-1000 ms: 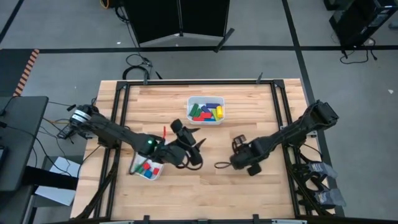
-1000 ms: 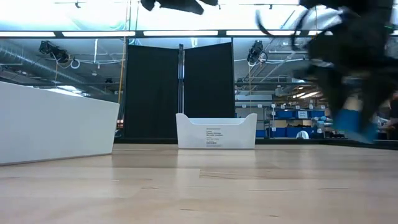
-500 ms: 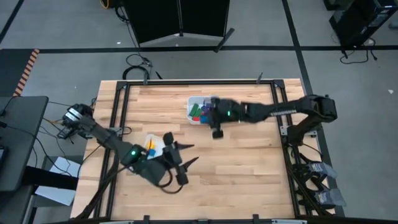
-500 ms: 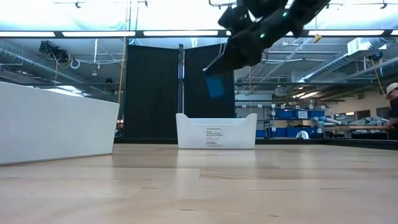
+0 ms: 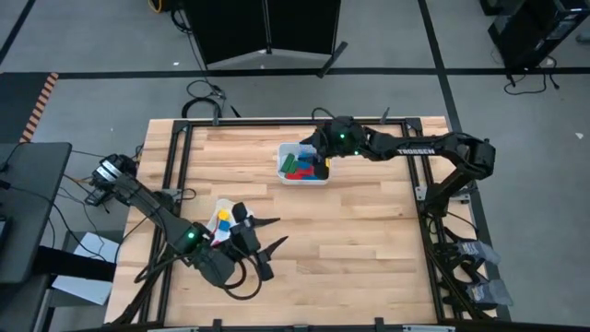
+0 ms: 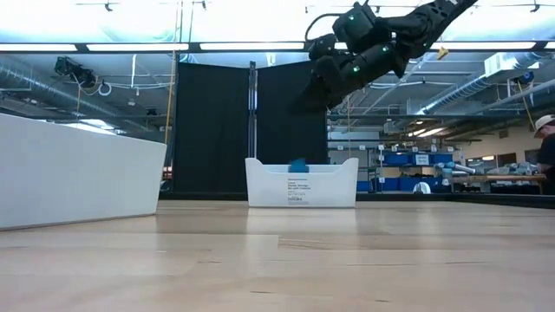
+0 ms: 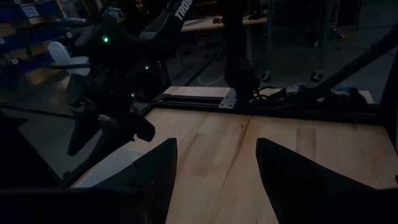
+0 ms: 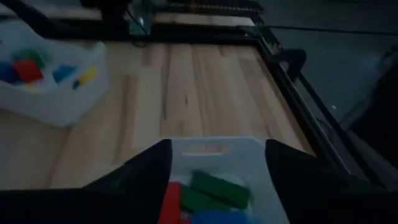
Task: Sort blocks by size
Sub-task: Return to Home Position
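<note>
A white tray (image 5: 282, 175) at the table's far middle holds green, red, blue and yellow blocks (image 5: 302, 166). My right gripper (image 5: 319, 155) hangs open above it, nothing between its fingers (image 8: 217, 149). A blue block (image 6: 297, 165) shows just above this tray's front wall (image 6: 301, 186), right under the gripper (image 6: 314, 94). A second white tray (image 5: 218, 205) near the left edge holds yellow, blue and red blocks (image 5: 223, 218) and is partly hidden by my left arm. My left gripper (image 5: 272, 232) stands open over bare wood beside it, pointing toward the table's right.
A black frame rail (image 5: 413, 166) runs along the table's edges. Bare wood (image 5: 359, 240) lies between the two trays and toward the near right. In the low view a person (image 6: 546, 147) shows far off in the room.
My right gripper has swung from the table's near middle to the far tray, rising and tipping toward level with a blue block, then has opened; the block now lies at the tray's rim level. My left gripper has drawn back toward the near edge, uncovering the left tray's far part but covering its near part.
</note>
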You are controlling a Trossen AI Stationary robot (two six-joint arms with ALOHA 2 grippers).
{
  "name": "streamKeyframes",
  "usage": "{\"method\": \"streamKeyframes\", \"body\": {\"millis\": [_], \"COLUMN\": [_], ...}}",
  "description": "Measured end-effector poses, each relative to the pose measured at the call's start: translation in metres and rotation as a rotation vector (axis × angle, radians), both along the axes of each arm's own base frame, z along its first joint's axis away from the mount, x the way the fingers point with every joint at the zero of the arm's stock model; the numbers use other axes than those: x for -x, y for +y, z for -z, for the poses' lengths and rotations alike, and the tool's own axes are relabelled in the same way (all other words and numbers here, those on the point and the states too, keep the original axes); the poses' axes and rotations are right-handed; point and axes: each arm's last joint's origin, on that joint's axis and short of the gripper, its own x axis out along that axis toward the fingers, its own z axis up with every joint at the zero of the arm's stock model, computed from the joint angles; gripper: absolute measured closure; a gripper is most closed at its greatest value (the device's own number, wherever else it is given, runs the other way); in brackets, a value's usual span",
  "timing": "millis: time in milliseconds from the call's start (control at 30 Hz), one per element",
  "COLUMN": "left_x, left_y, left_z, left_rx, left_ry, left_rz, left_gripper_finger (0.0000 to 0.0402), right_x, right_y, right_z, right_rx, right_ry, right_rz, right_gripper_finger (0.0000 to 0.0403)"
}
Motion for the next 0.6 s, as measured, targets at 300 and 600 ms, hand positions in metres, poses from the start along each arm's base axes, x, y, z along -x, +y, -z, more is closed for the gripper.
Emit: {"method": "streamKeyframes", "body": {"millis": [300,600], "left_x": [-0.003,0.019], "left_y": [0.009,0.080], "left_z": [0.041,0.083], "left_rx": [0.022,0.116], "left_ry": [-0.005,-0.095], "left_rz": [0.055,0.023], "left_gripper_finger": [0.0201,0.0307], "right_x": [0.024,0.110], "right_y": [0.020,0.062], "right_z": [0.011,0.040], "right_rx": [-0.052,-0.032], "right_ry": [-0.272,-0.470], "right_rz": [-0.037,-0.072], "right_gripper_finger": [0.0163,0.0344]}}
